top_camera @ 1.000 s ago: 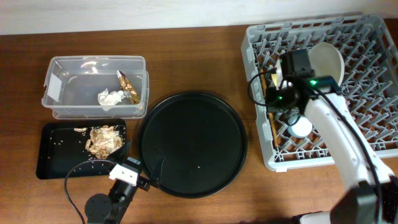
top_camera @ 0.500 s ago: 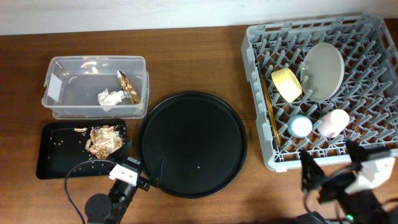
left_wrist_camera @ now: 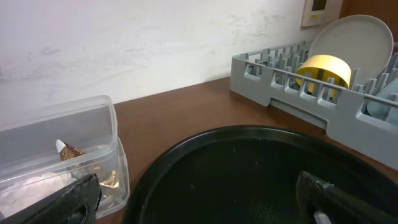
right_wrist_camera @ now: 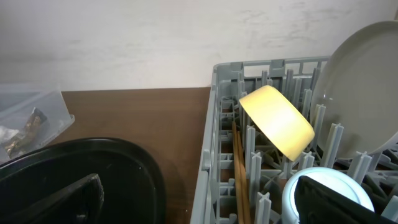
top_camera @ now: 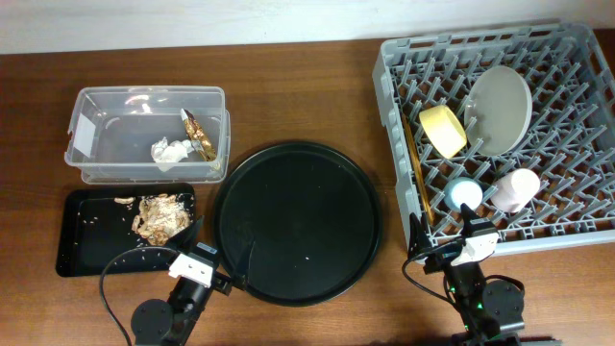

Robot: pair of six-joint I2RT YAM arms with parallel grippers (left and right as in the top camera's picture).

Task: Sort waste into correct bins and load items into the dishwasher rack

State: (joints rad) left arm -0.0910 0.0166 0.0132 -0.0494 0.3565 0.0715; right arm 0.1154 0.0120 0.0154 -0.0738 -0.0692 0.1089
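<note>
Brown wood-grain table (top_camera: 307, 86) below a pale wall. Left gripper (left_wrist_camera: 199, 202) parted wide, empty, facing glossy round tray (left_wrist_camera: 249, 162); clear tub (left_wrist_camera: 62, 140) ahead-left of the jaws. Right gripper (right_wrist_camera: 202, 202) likewise agape; ahead, pegged grey rack (right_wrist_camera: 211, 124) holding yellow bowl (right_wrist_camera: 280, 124), smooth round plate (right_wrist_camera: 367, 81), thin wooden chopsticks (right_wrist_camera: 239, 162).
</note>
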